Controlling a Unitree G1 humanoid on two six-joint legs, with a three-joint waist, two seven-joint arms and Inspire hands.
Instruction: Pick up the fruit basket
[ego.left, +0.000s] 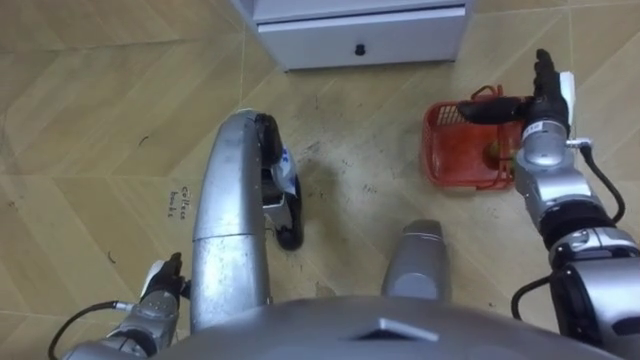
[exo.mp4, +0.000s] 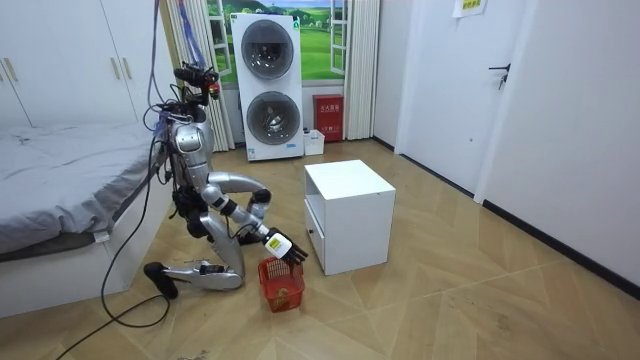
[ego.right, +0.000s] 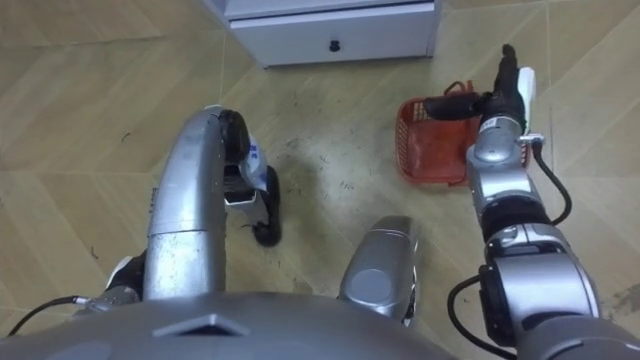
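The red plastic fruit basket (ego.left: 458, 150) stands on the wooden floor to my front right, just before the white cabinet. Its handle (ego.left: 484, 97) arches over the far side. My right hand (ego.left: 545, 95) hovers over the basket's right rim, fingers straight and pointing away from me, thumb stretched left above the handle; it is open and holds nothing. The room view shows me kneeling on the floor with that hand (exo.mp4: 283, 247) just above the basket (exo.mp4: 282, 285). My left hand (ego.left: 158, 290) hangs low beside my left thigh.
A white cabinet (ego.left: 360, 40) with a knobbed drawer stands straight ahead, and it shows as a cube (exo.mp4: 348, 215) in the room view. A bed (exo.mp4: 60, 190) lies behind me at the room view's left. Stacked washing machines (exo.mp4: 268, 85) stand against the back wall.
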